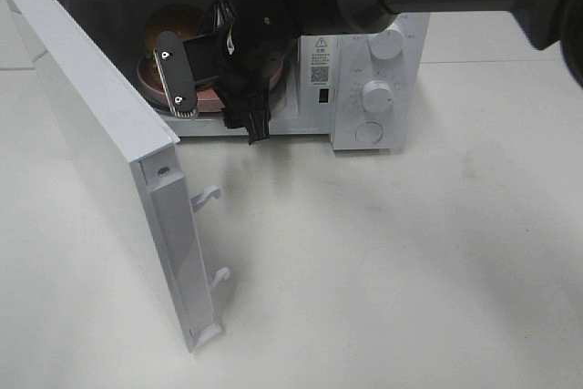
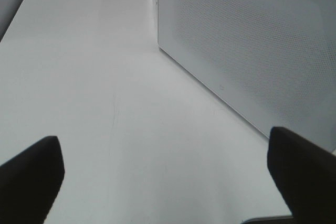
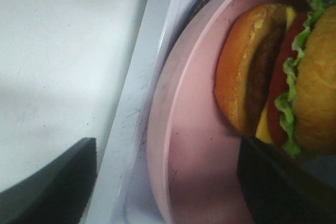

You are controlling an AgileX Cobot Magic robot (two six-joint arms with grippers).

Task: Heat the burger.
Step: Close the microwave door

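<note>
The burger sits on a pink plate inside the open white microwave. In the right wrist view the burger shows its golden bun, lettuce, patty and cheese on the plate. My right gripper hangs open at the oven's mouth, just in front of the plate, partly hiding it. In its wrist view the right gripper has its fingers wide apart on either side of the plate's rim, holding nothing. My left gripper is open and empty over bare table; it does not show in the high view.
The microwave door swings out far to the front left, with latch hooks on its edge. Its meshed window stands close to my left gripper. Control knobs sit on the oven's right. White table lies all around.
</note>
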